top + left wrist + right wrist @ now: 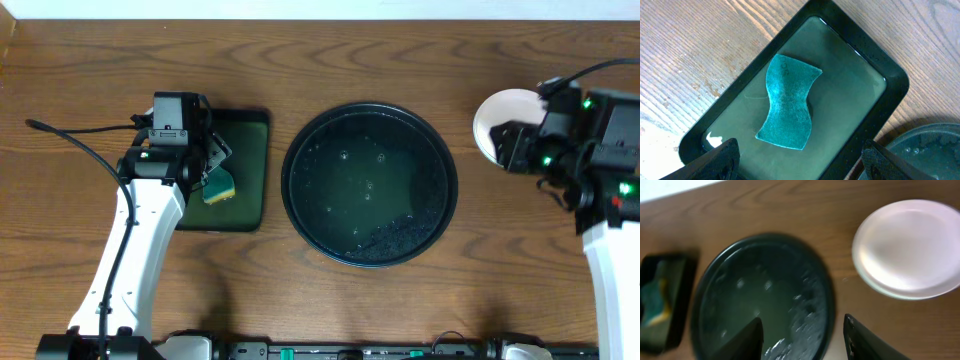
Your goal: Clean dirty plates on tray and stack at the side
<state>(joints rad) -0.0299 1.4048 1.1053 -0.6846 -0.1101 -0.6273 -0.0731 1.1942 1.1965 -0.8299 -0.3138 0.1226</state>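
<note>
- The left gripper (800,152) is hovering over the small rectangular tray (875,65), its two fingers standing wide apart and gripping nothing
- A teal sponge (788,102) is lying flat inside that small tray, directly under the spread fingers
- The round black tray (400,150) is sitting at the middle of the table (100,60), its surface glistening with water and specks
- The plates (492,120) are resting on the wood to the right of the round black tray, apart from it; a white one is showing on top, and I cannot tell how many are lying beneath
- The right gripper (802,322) is hanging near the plates, its fingers parted and holding nothing
</note>
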